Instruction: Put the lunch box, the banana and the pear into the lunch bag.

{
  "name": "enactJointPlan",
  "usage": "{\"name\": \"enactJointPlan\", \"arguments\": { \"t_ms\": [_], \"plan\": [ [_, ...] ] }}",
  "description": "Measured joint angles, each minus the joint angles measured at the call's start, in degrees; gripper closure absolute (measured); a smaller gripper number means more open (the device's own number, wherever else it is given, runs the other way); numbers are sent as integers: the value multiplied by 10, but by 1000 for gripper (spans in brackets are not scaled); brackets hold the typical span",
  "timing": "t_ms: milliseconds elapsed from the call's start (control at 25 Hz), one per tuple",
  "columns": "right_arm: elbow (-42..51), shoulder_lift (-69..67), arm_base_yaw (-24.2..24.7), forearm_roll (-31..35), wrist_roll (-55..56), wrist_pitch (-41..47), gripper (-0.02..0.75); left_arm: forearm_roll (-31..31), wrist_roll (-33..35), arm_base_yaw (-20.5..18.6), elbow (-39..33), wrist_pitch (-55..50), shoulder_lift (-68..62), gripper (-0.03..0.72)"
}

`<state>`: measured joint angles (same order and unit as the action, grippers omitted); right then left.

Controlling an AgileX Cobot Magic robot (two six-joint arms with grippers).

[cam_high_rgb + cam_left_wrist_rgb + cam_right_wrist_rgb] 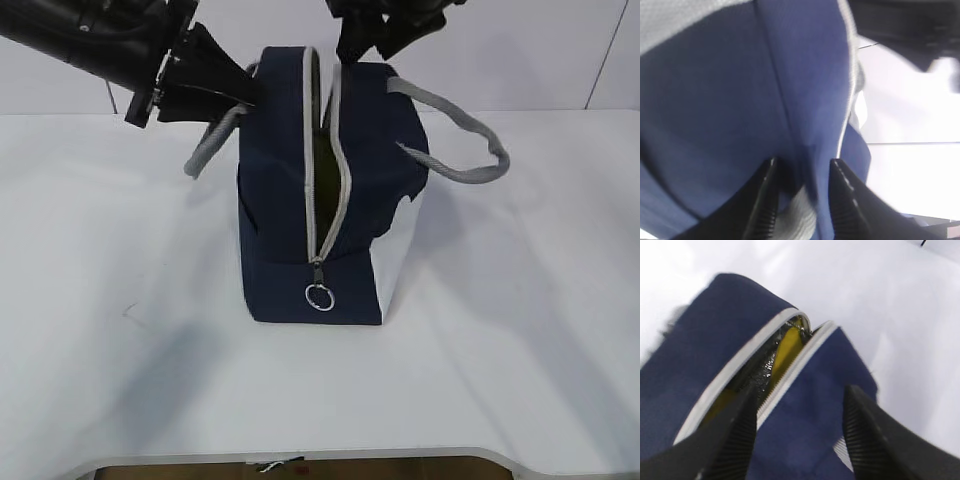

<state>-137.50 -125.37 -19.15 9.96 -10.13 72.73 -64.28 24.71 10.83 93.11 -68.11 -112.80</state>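
The lunch bag [310, 200] stands upright on the white counter [120, 380], its zipper [335, 170] parted along the top and down the front, with something yellow showing inside, whether banana or pear I cannot tell. The left gripper [800, 175] pinches a fold of bag fabric beside the grey handle [205, 150]. The right gripper [800, 425] hovers spread wide over the slit, holding nothing. Loading looks largely done; next likely comes letting go or closing up.
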Motion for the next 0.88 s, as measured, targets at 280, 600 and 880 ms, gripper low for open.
{"name": "enactJointPlan", "arguments": {
  "t_ms": [280,600,880],
  "plan": [
    [0,44,0,4,0,0,289,0,-2,-9,0,-2,11,421],
    [0,104,0,16,0,0,290,143,-52,-7,0,-12,83,421],
    [100,198,0,20,-9,0,290,344,-119,24,0,-23,179,421]
  ]
}}
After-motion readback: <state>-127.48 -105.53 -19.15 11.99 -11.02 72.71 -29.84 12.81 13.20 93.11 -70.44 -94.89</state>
